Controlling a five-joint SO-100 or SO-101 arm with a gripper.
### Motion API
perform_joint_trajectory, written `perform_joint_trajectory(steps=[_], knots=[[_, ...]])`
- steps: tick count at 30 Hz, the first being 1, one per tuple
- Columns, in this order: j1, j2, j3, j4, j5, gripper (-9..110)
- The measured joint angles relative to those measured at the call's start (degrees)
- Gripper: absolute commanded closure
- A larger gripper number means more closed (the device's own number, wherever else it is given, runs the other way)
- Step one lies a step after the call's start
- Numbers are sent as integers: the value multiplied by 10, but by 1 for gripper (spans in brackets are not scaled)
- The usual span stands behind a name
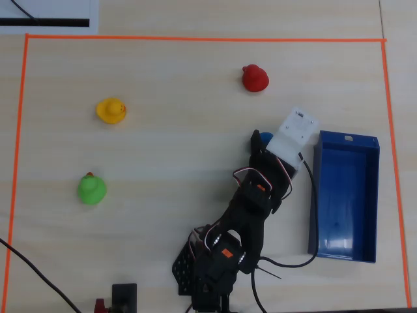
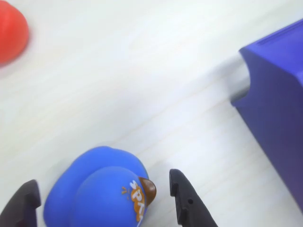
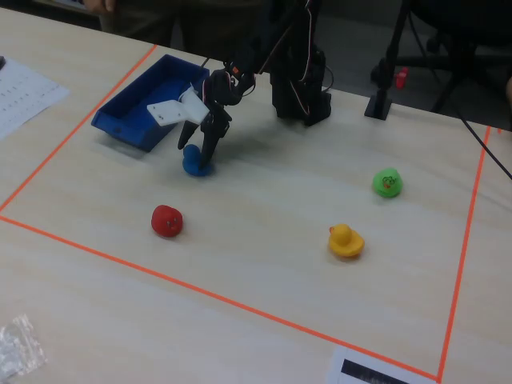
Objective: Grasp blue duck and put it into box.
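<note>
The blue duck (image 2: 102, 191) sits on the table between my gripper's (image 2: 104, 178) two dark fingers, its dark-orange beak toward the right finger (image 2: 182, 196). The jaws are open, with a gap showing on each side of the duck. In the overhead view only a sliver of the duck (image 1: 266, 137) shows past the gripper (image 1: 259, 139). In the fixed view the gripper (image 3: 202, 154) points down over the duck (image 3: 194, 162). The dark-blue box (image 1: 345, 195) lies empty just right of the arm in the overhead view; it also shows in the wrist view (image 2: 279, 109) and the fixed view (image 3: 136, 104).
A red duck (image 1: 255, 78) sits beyond the gripper and shows in the wrist view (image 2: 10, 30). A yellow duck (image 1: 111, 110) and a green duck (image 1: 91, 189) sit far left in the overhead view. Orange tape (image 1: 195, 39) frames the work area.
</note>
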State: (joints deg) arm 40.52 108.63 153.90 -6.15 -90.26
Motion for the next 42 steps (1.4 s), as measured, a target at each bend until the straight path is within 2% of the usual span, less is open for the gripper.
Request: perform_joint_trajectory(steps=[3, 5, 6, 17, 25, 29, 34, 40, 42], knots=[[-3, -11, 5, -14, 4, 82], [-7, -16, 5, -23, 4, 100], [-7, -18, 5, -28, 4, 101], [0, -21, -11, -38, 42, 101], [98, -21, -177, -35, 83, 101], [150, -22, -189, -66, 35, 101], [203, -22, -128, -146, -53, 101], [251, -32, -95, -146, -148, 101], [255, -41, -92, -145, -163, 97]])
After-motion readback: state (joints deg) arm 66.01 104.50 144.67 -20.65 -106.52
